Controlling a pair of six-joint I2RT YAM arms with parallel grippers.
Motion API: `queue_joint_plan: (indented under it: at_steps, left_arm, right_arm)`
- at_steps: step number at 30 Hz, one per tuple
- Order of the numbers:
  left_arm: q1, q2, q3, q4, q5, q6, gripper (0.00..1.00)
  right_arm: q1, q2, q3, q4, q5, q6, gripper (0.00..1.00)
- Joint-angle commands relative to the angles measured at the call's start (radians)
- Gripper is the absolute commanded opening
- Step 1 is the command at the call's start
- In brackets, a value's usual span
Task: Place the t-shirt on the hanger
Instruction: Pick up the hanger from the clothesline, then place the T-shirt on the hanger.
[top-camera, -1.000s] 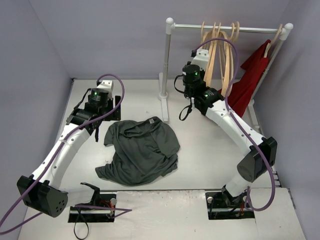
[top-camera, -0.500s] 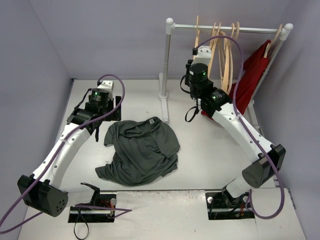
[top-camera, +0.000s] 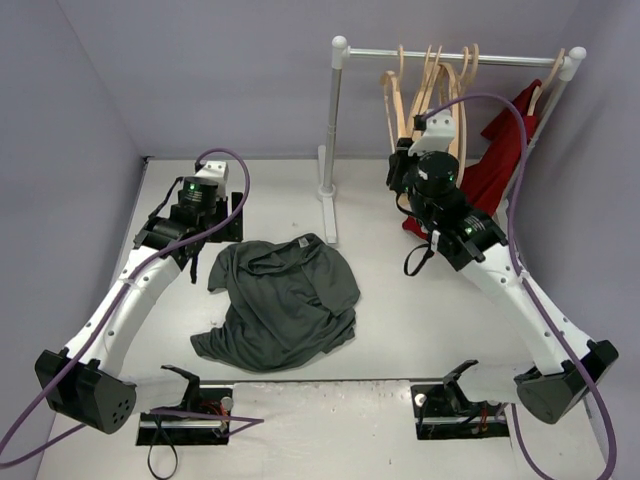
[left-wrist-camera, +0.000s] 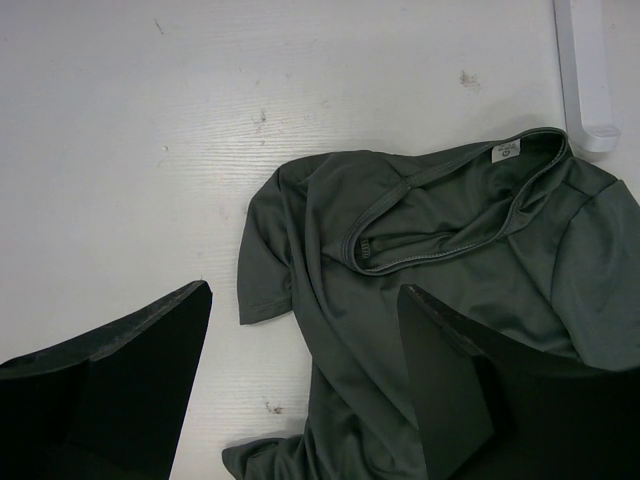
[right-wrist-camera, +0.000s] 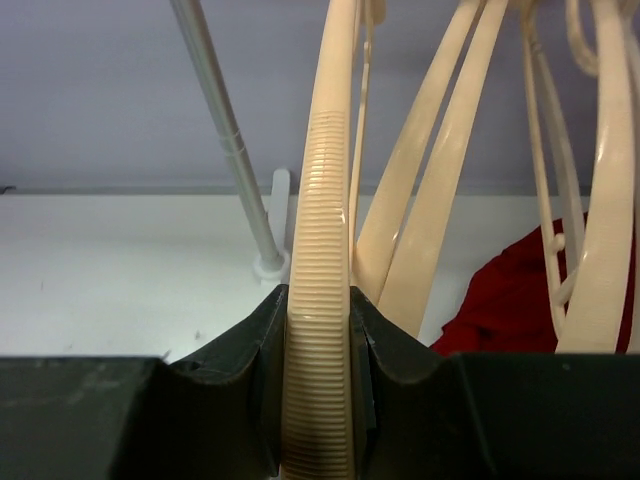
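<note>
The dark grey-green t-shirt (top-camera: 285, 300) lies crumpled on the table; in the left wrist view (left-wrist-camera: 450, 230) its collar and one sleeve show. My left gripper (top-camera: 205, 240) is open and empty, hovering above the shirt's upper left edge, its jaws (left-wrist-camera: 305, 300) wide apart. My right gripper (top-camera: 402, 158) is up at the rack, shut on the leftmost pale wooden hanger (top-camera: 388, 95). In the right wrist view the hanger's ribbed arm (right-wrist-camera: 325, 180) is clamped between the jaws of my right gripper (right-wrist-camera: 318, 295). Its hook is off the rail.
A white clothes rack (top-camera: 338, 130) stands at the back right, with its rail (top-camera: 510, 58) carrying several more wooden hangers (top-camera: 455, 90) and a bright red garment (top-camera: 500, 160). The rack's foot (left-wrist-camera: 585, 80) lies near the shirt's collar. Purple walls close in the left, back and right.
My right arm has moved to the right and back from the rack, and its gripper now clamps the leftmost hanger, which has swung left. My left arm and the t-shirt have not moved.
</note>
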Motion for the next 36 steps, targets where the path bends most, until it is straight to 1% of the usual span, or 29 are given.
queue_joint_plan:
  at_steps: [1, 5, 10, 12, 16, 19, 21, 24, 27, 31, 33, 36]
  left_arm:
    - [0.006, -0.004, 0.009, 0.032, 0.02, 0.017, 0.71]
    - [0.006, 0.0, 0.01, 0.035, 0.038, 0.03, 0.71]
    - [0.006, 0.007, 0.007, 0.04, 0.095, 0.085, 0.71]
    - [0.005, 0.01, 0.002, 0.047, 0.127, 0.109, 0.71]
    - [0.003, 0.035, -0.019, 0.093, 0.219, 0.181, 0.7]
    - [-0.022, 0.078, -0.036, 0.116, 0.258, 0.236, 0.7]
    - [-0.064, 0.126, -0.034, 0.115, 0.21, 0.301, 0.7]
    - [-0.095, 0.195, -0.019, 0.111, 0.163, 0.345, 0.7]
    - [-0.103, 0.306, 0.053, 0.09, 0.149, 0.367, 0.69]
    - [-0.11, 0.422, 0.124, 0.082, 0.145, 0.411, 0.59]
    - [-0.113, 0.477, 0.141, 0.079, 0.086, 0.42, 0.58]
    - [-0.113, 0.527, 0.166, 0.077, 0.083, 0.43, 0.58]
  right_arm:
    - [0.005, -0.104, -0.104, 0.08, -0.119, 0.038, 0.0]
    - [0.015, -0.199, -0.231, 0.078, -0.187, 0.056, 0.0]
    - [0.03, -0.29, -0.316, 0.059, -0.292, 0.058, 0.0]
    - [0.033, -0.317, -0.348, 0.054, -0.323, 0.054, 0.0]
    - [0.05, -0.384, -0.438, 0.047, -0.443, 0.053, 0.0]
    - [0.056, -0.422, -0.5, 0.047, -0.469, 0.064, 0.0]
    - [0.058, -0.448, -0.539, 0.047, -0.485, 0.067, 0.0]
    - [0.06, -0.48, -0.574, 0.047, -0.507, 0.069, 0.0]
    - [0.061, -0.535, -0.62, 0.047, -0.528, 0.066, 0.0]
    - [0.062, -0.587, -0.654, 0.046, -0.54, 0.064, 0.0]
    - [0.061, -0.617, -0.662, 0.046, -0.541, 0.069, 0.0]
    - [0.061, -0.647, -0.678, 0.043, -0.535, 0.079, 0.0]
